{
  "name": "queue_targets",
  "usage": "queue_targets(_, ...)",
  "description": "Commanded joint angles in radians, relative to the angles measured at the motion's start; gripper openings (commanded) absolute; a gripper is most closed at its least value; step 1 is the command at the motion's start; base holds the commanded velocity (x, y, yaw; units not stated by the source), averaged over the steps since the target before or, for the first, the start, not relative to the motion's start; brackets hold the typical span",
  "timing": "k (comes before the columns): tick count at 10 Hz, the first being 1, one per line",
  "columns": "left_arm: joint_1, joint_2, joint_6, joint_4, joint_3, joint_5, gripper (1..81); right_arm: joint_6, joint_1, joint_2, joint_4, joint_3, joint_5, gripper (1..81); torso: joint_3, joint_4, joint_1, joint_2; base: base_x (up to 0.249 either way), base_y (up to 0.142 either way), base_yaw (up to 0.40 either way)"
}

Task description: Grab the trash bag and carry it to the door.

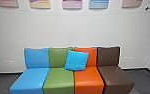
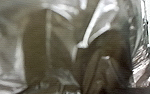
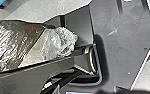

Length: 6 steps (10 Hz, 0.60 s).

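Glossy dark plastic of the trash bag [image 2: 63, 47] shows in the left wrist view, with creases and bright reflections. In the right wrist view the trash bag [image 3: 13, 47] is brown and shiny, and a pale, crumpled clear part [image 3: 63, 41] of it lies by the robot's own dark bar. How the bag is held cannot be made out, and the state of both grippers cannot be told.
A row of seats stands against the white wall ahead: a blue seat [image 1: 31, 77], a green seat [image 1: 59, 80], an orange seat [image 1: 88, 77] and a brown seat [image 1: 116, 75]. A bright blue cushion [image 1: 76, 60] leans on the middle backrests. Coloured panels hang above.
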Motion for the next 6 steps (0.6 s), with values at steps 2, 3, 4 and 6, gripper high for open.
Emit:
queue_targets(2,-0.055,0.003,0.012,0.007,-0.004,0.077,1.0,-0.014,0.037,0.019,-0.012,-0.022,-0.053,81.1,0.0,0.0,0.0,0.0,0.0,0.0,0.0)
queue_targets(3,-0.055,0.005,0.014,0.007,-0.004,0.077,1.0,-0.014,0.036,0.02,-0.011,-0.023,-0.053,81.1,0.0,0.0,0.0,0.0,0.0,0.0,0.0)
queue_targets(4,-0.055,0.003,0.012,0.007,-0.004,0.077,1.0,-0.014,0.037,0.02,-0.011,-0.023,-0.053,81.1,0.0,0.0,0.0,0.0,0.0,0.0,0.0)
queue_targets(6,-0.055,0.002,0.014,0.007,-0.004,0.077,1.0,-0.014,0.037,0.02,-0.012,-0.023,-0.053,81.1,0.0,0.0,0.0,0.0,0.0,0.0,0.0)
